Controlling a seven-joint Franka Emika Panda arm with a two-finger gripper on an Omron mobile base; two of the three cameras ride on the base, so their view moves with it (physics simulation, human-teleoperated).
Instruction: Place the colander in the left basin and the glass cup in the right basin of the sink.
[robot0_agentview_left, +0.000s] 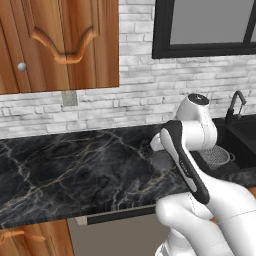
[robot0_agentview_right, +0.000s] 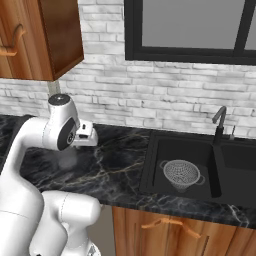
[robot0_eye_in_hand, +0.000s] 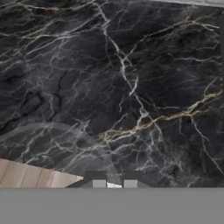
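The glass cup (robot0_agentview_right: 67, 160) shows as a faint grey tumbler over the black marble counter, just under my white wrist; it is also beside the arm (robot0_agentview_left: 161, 160). In the hand view its rim (robot0_eye_in_hand: 52, 127) curves down to my gripper (robot0_eye_in_hand: 114, 184), whose fingertips (robot0_eye_in_hand: 99, 183) stand close together, shut on the cup's wall. The colander (robot0_agentview_right: 181, 173) sits upright in the left basin (robot0_agentview_right: 167, 150) of the sink and is partly behind my arm (robot0_agentview_left: 216, 156). The right basin (robot0_agentview_right: 240, 156) lies beyond the divider.
The black faucet (robot0_agentview_right: 218, 122) rises at the sink's back edge. A brick wall and a dark-framed window stand behind the counter (robot0_agentview_left: 75, 165). A wooden wall cabinet (robot0_agentview_left: 55, 45) hangs at the upper left. The counter's front edge and a wooden cabinet front (robot0_eye_in_hand: 30, 175) show below the hand.
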